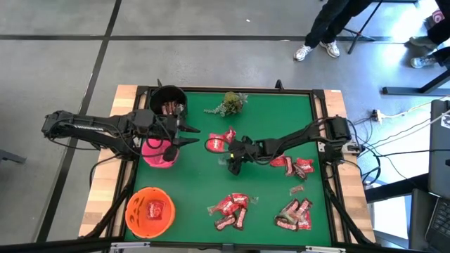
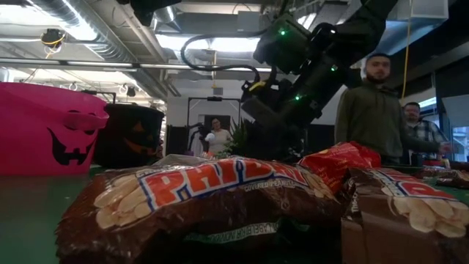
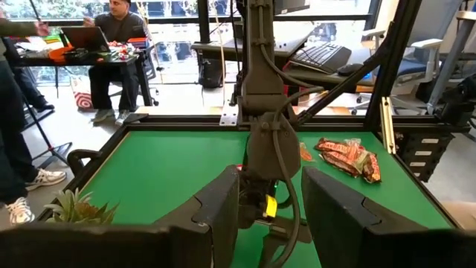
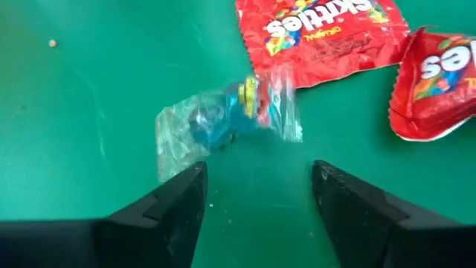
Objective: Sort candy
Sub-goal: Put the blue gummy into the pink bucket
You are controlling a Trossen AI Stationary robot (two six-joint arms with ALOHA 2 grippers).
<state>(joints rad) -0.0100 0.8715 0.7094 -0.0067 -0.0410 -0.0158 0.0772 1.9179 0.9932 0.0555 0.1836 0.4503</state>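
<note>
Right pincer [image 4: 256, 195] spread above clear candy packet [image 4: 227, 126], lying crosswise.

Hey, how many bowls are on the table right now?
3. A black bowl sits at the far left of the mat, a pink bowl just in front of it, and an orange bowl at the near left corner. None seems hidden.

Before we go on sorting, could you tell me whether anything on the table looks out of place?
Yes: a clear crinkled packet with blue and yellow contents lies on the green mat before the right end effector, unlike the red candy packets beside it. A green sprig also sits at the far edge of the mat.
</note>
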